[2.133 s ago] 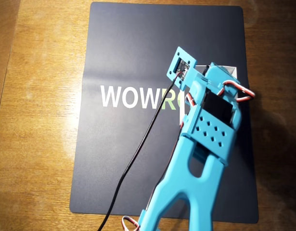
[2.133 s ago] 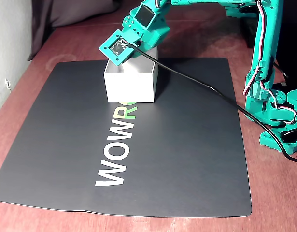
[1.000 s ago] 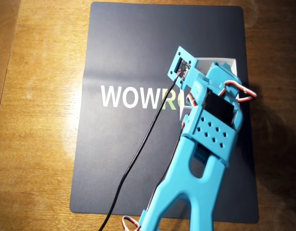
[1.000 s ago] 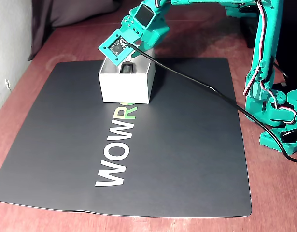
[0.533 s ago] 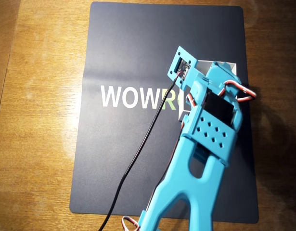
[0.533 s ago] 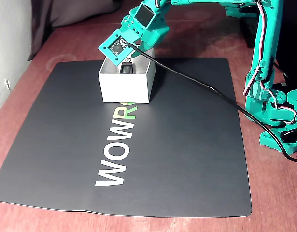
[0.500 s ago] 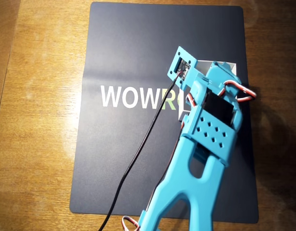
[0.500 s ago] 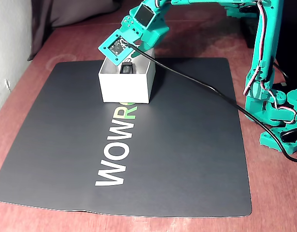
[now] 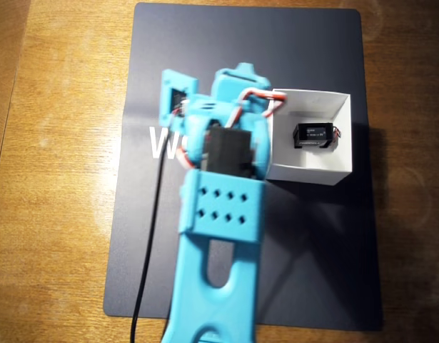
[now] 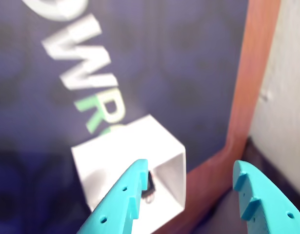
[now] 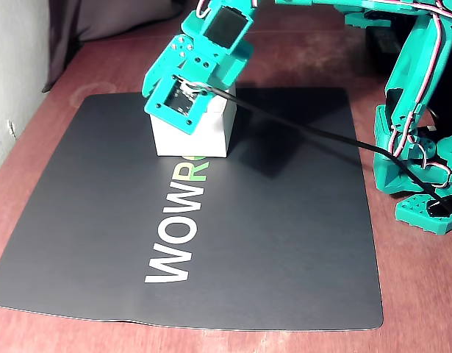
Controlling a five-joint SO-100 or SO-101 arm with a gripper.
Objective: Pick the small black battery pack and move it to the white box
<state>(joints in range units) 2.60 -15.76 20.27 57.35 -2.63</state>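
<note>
Now battery pack (image 9: 313, 135) flat in white box (image 9: 343, 136), long axis left-right overhead; gripper (image 10: 189, 183) spread, empty.

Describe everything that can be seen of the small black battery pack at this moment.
The small black battery pack is a small dark rectangular block with faint pale marking on top, too small to read. Thin wires show at its right end in the overhead view. It lies flat on the floor of the white box, near the middle, clear of the walls. Nothing grips it; the gripper is open and empty.
</note>
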